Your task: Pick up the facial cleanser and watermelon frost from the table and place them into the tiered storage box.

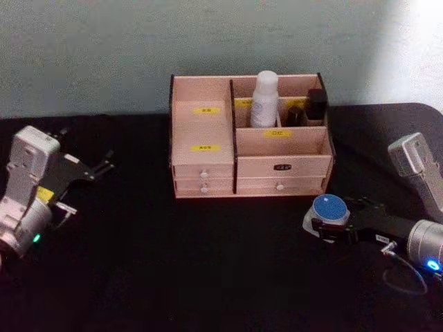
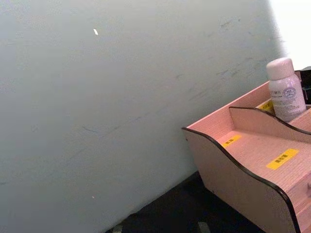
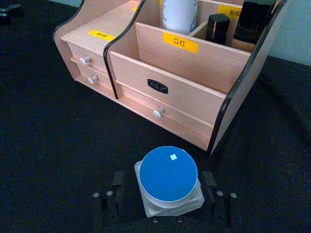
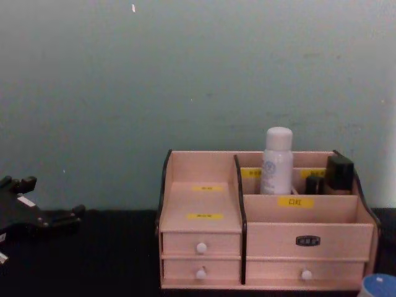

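Observation:
The tiered storage box (image 1: 208,131) stands at the back middle of the black table. A white bottle, the facial cleanser (image 1: 264,100), stands upright in its rear compartment. It shows again as the same white bottle (image 4: 277,161) and as the pale-capped bottle (image 2: 285,92). The watermelon frost (image 3: 168,174), a small clear jar with a round blue lid, sits in front of the box's right end. My right gripper (image 3: 163,189) is open around it, a finger on each side. My left gripper (image 1: 104,164) hangs open and empty, far left of the box.
A dark bottle (image 1: 317,102) and a small dark stick (image 3: 217,26) occupy the box's right rear slots. A pale wall (image 4: 185,74) rises close behind the box. Bare black tabletop (image 1: 173,263) stretches in front of the box and between the arms.

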Robot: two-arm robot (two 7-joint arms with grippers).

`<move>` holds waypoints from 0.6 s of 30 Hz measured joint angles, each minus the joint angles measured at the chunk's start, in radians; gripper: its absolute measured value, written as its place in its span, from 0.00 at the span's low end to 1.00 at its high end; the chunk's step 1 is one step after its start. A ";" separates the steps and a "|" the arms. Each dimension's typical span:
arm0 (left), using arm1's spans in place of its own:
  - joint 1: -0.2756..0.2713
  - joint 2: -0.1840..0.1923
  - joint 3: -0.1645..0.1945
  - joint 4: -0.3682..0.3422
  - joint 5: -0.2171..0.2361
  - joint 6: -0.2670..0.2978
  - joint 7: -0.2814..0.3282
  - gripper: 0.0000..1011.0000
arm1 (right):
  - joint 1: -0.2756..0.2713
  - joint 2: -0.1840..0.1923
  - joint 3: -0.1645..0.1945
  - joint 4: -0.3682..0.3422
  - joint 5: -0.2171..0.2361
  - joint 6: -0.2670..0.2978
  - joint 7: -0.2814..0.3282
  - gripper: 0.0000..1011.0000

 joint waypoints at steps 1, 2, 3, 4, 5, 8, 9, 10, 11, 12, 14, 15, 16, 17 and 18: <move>0.000 0.000 0.000 0.000 0.000 0.000 0.000 0.99 | 0.000 0.000 0.000 0.001 -0.001 -0.001 0.000 0.99; 0.000 0.000 0.000 0.000 0.000 0.000 0.000 0.99 | 0.001 -0.001 -0.001 0.002 -0.002 -0.002 0.000 0.99; 0.000 0.000 0.000 0.000 0.000 0.000 0.000 0.99 | 0.001 -0.001 -0.001 0.002 -0.002 -0.003 -0.001 0.99; 0.000 0.000 0.000 0.000 0.000 0.000 0.000 0.99 | 0.001 -0.001 -0.001 0.002 -0.003 -0.004 -0.001 0.99; 0.000 0.000 0.000 0.000 0.000 0.000 0.000 0.99 | 0.001 -0.002 -0.001 0.003 -0.003 -0.005 -0.001 0.99; 0.000 0.000 0.000 0.000 0.000 0.000 0.000 0.99 | 0.001 -0.002 -0.001 0.003 -0.003 -0.005 -0.001 0.99; 0.000 0.000 0.000 0.000 0.000 0.000 0.000 0.99 | 0.001 -0.002 -0.001 0.003 -0.003 -0.005 -0.001 0.99; 0.000 0.000 0.000 0.000 0.000 0.000 0.000 0.99 | 0.001 -0.002 -0.001 0.003 -0.003 -0.005 -0.001 0.99; 0.000 0.000 0.000 0.000 0.000 0.000 0.000 0.99 | 0.001 -0.001 -0.001 0.003 -0.003 -0.005 -0.001 0.99; 0.000 0.000 0.000 0.000 0.000 0.000 0.000 0.99 | 0.001 -0.001 -0.001 0.003 -0.003 -0.005 -0.001 0.99; 0.000 0.000 0.000 0.000 0.000 0.000 0.000 0.99 | 0.001 -0.001 -0.001 0.003 -0.003 -0.005 -0.002 0.99; 0.000 0.000 0.000 0.000 0.000 0.000 0.000 0.99 | 0.001 -0.001 -0.001 0.003 -0.003 -0.005 -0.002 0.99; 0.000 0.000 0.000 0.000 0.000 0.000 0.000 0.99 | 0.001 -0.001 -0.001 0.003 -0.003 -0.005 -0.002 0.99; 0.000 0.000 0.000 0.000 0.000 0.000 0.000 0.99 | 0.001 -0.001 -0.001 0.003 -0.003 -0.005 -0.002 0.99; 0.000 0.000 0.000 0.000 0.000 0.000 0.000 0.99 | 0.001 -0.001 -0.001 0.003 -0.003 -0.005 -0.002 0.99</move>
